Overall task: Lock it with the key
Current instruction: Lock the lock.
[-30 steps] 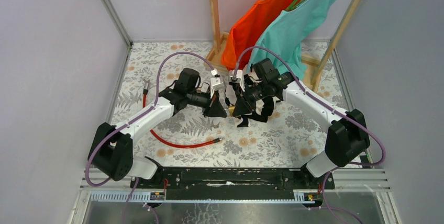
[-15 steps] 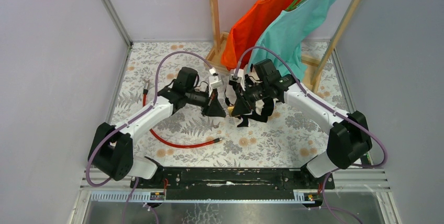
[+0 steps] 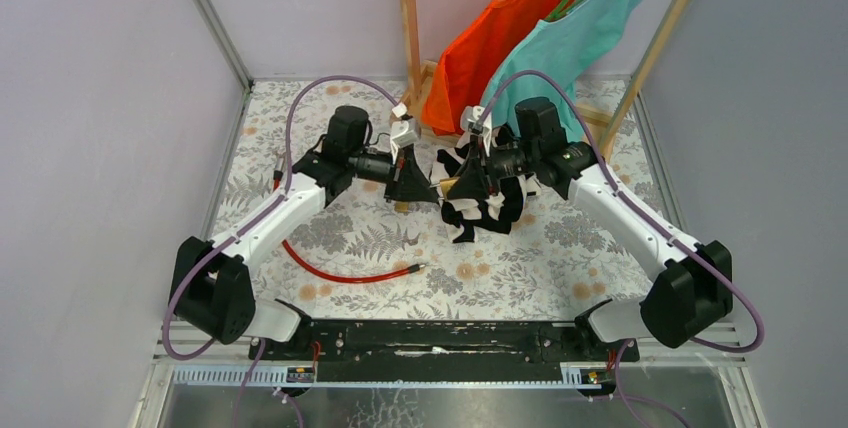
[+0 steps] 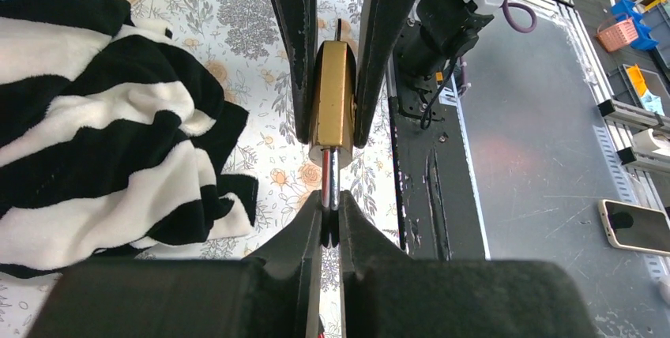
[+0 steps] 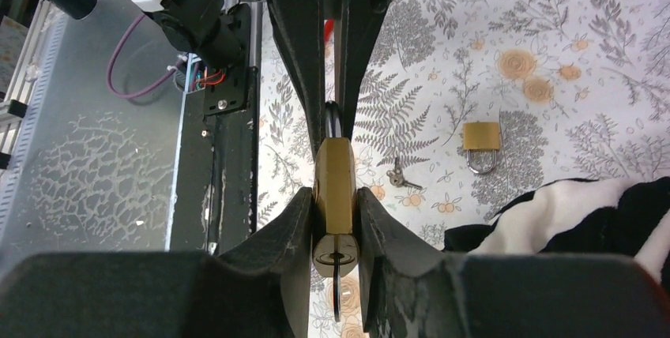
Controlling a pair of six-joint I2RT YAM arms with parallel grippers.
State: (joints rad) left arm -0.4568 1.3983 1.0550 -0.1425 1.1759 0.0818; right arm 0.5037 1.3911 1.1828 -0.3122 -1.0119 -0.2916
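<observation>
Tiny dark grey metal key [image 5: 336,298] sits in the brass padlock [image 5: 335,188], up in open air. Our right gripper [image 5: 335,196] squeezes the lock; our left gripper [image 4: 330,215] pinches its steel shackle [image 4: 329,176]. Below lie a black-and-white striped cloth [image 4: 95,140], another brass padlock [image 5: 480,137] and a loose key [image 5: 397,178].

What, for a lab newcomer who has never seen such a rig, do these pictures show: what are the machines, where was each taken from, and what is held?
These are two white-and-black robot arms bolted side by side. One picture looks down from above; the other two come from a camera on each wrist. The right hand clamps the body of a brass padlock; the left hand pinches its steel shackle. A thin dark key sticks out of the keyhole. On the flower-patterned table lie a black-and-white striped cloth, a red cable, a second small brass padlock and a small loose silvery key.
</observation>
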